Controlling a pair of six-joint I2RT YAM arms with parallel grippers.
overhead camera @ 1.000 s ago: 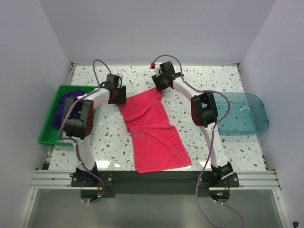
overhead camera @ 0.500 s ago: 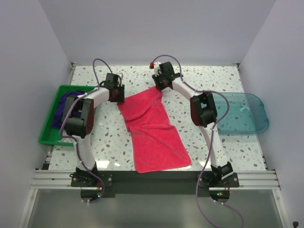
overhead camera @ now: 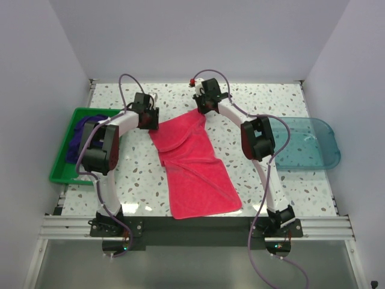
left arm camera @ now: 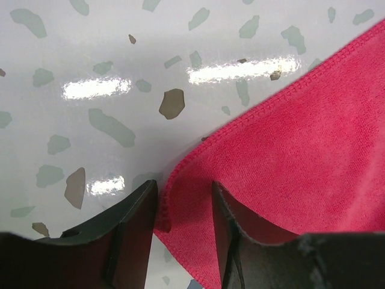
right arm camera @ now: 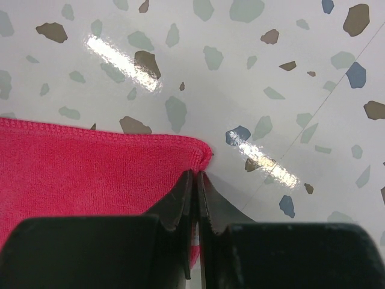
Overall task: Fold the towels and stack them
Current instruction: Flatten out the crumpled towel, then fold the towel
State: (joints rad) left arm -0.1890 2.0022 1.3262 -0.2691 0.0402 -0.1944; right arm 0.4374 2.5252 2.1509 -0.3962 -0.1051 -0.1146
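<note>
A hot pink towel (overhead camera: 192, 162) lies spread on the table, running from the far middle toward the near edge, with a fold across its upper half. My left gripper (overhead camera: 148, 120) is at the towel's far left corner. In the left wrist view it (left arm camera: 183, 189) is open, its jaws straddling the hemmed corner of the pink towel (left arm camera: 301, 150). My right gripper (overhead camera: 203, 107) is at the far right corner. There it (right arm camera: 195, 174) is shut on the corner of the pink towel (right arm camera: 90, 168). Dark purple towels (overhead camera: 81, 135) are heaped in the bin at the left.
A green plastic bin (overhead camera: 60, 174) holding the purple towels sits at the table's left edge. At the right edge is a translucent teal tray (overhead camera: 307, 144). Speckled tabletop (overhead camera: 289, 102) surrounds the towel, with white walls on three sides.
The left wrist has edged slightly toward the far side. The right arm stays at its corner, and the pink towel lies as before.
</note>
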